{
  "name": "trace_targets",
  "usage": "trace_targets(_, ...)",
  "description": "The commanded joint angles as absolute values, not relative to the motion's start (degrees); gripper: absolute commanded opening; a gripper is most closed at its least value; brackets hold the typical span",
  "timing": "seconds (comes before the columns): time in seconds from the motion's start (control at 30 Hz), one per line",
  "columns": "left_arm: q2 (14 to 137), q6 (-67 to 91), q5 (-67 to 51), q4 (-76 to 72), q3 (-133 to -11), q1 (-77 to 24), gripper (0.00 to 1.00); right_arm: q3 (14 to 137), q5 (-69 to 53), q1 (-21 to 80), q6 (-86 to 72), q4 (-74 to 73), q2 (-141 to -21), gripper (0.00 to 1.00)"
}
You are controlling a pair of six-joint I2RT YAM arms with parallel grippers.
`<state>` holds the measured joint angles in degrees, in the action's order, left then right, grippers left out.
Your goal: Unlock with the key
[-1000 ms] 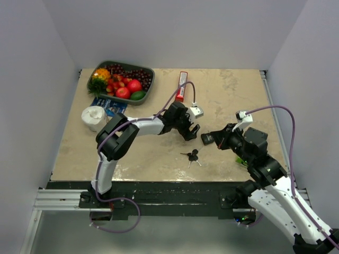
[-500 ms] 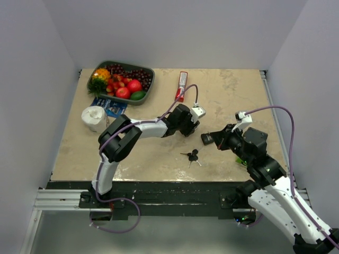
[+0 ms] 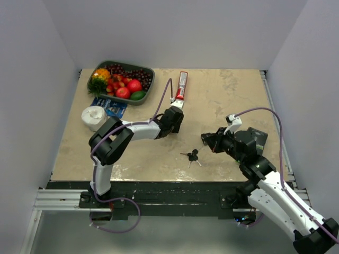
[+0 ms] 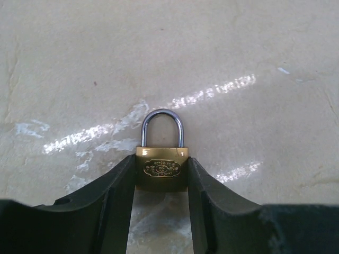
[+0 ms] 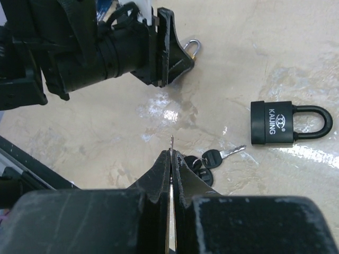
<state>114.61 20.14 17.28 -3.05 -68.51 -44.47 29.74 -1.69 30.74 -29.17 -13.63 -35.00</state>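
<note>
Two padlocks, one key bunch. The left fingers (image 4: 119,196), part open, clamp the brass padlock (image 4: 161,169) by its rectangular body. The right fingers (image 5: 165,164) are pressed together; whether they hold anything cannot be told. The key (image 5: 212,157), with black plastic heads and silver blades, lies on the glossy counter (image 4: 212,53) just beside the right fingertips, near the black padlock (image 5: 273,129).

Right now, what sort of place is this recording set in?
Probably a robot lab test cell: plain white walls box in a marble-look table, both arms are bolted to a metal rail, and a fruit tray sits as a prop.
</note>
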Motion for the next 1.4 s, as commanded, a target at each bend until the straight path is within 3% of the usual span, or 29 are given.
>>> trace_targets(0.0, 112.6, 26.7, 24.0, 3.0, -66.5, -44.3, 0.0, 28.4, -3.7, 30.8, -29.1, -8.3, -35.2, 0.0)
trace_targets(0.07, 112.2, 27.1, 23.8, 3.6, -66.3, -44.1, 0.03, 28.1, -3.5, 30.9, -28.6, -8.2, -35.2, 0.0)
trace_targets(0.27, 110.5, 26.3, 19.7, 5.8, -66.6, -44.2, 0.36, 27.4, -3.1, 30.9, -28.1, -7.8, -35.3, 0.0)
trace_targets(0.37, 109.0, 26.4, 16.6, 5.5, -65.5, -44.2, 0.57, 27.1, -3.1, 30.8, -28.2, -7.2, -35.3, 0.0)
trace_targets(0.47, 107.4, 27.2, 12.9, 3.3, -63.4, -44.2, 0.64, 26.8, -3.2, 30.9, -28.2, -6.9, -35.4, 0.0)
trace_targets(0.7, 107.0, 27.6, 6.6, -7.1, -58.7, -44.2, 0.7, 26.5, -3.3, 30.9, -28.2, -6.7, -35.9, 0.0)
trace_targets(1.0, 107.7, 26.4, 6.2, -7.0, -58.5, -44.3, 0.71, 26.4, -2.8, 30.8, -28.4, -7.5, -35.7, 0.0)
trace_targets(1.2, 99.0, 28.7, 8.1, -6.1, -55.3, -44.2, 0.83, 26.2, -5.2, 31.0, -25.9, -5.4, -36.3, 0.0)
trace_targets(1.37, 89.7, 37.2, 7.7, -4.6, -54.7, -43.9, 0.83, 26.7, -6.2, 31.3, -22.4, -1.3, -39.5, 0.0)
